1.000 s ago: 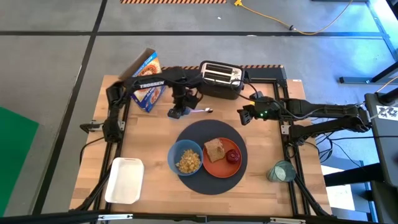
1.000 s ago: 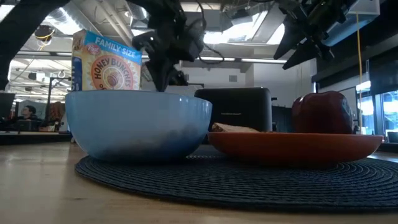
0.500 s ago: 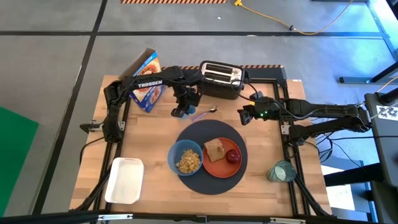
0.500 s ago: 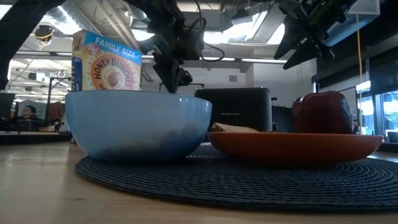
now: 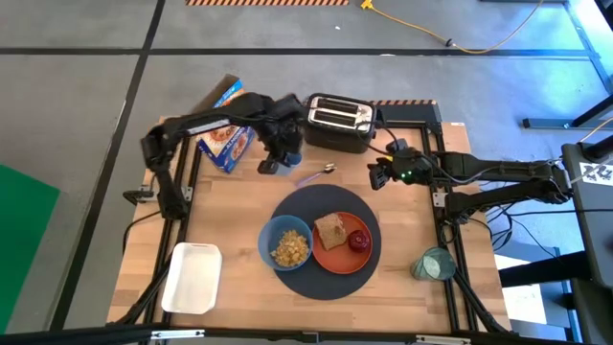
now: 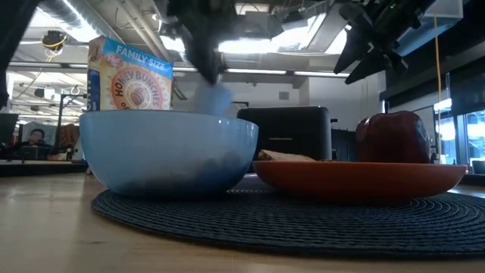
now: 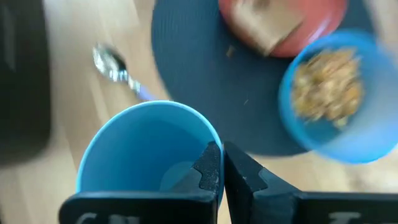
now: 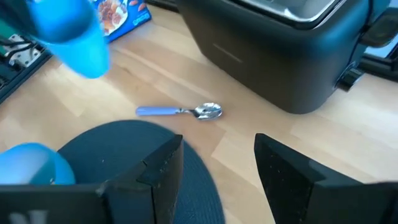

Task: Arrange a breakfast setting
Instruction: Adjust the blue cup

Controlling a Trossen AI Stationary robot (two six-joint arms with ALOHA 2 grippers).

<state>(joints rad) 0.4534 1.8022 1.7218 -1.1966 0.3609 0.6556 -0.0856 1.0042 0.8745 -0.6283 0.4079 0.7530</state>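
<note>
A smooth white rectangular tray [image 5: 192, 278] is seen at the table's near left corner, empty. A cardboard cereal box [image 5: 222, 142] stands at the far left. Just beside it, the left gripper [image 5: 272, 165] is clamped on the rim of a light blue plastic cup [image 7: 148, 155], one finger inside the wall and one outside; the cup is held above the wooden table [image 5: 230, 206], between the box and the glossy black toaster [image 5: 337, 123]. A metal spoon [image 5: 314, 173] with a pale lilac handle lies flat on the wood, just past the cup and just off the far edge of the placemat [image 5: 321, 216]. The placemat is round, dark and ribbed in a woven texture. On it a blue bowl [image 5: 286, 243] holding cereal sits touching an orange plate [image 5: 345, 244]; a square brown toast slice [image 5: 330, 230] and a small red fruit [image 5: 358, 240] rest on the plate. The right gripper [image 5: 376, 177] hangs beside the toaster, fingers spread with nothing between them, spoon well ahead of it. A teal glass [image 5: 433, 264] stands at the table's right edge, well apart from the placemat.
</note>
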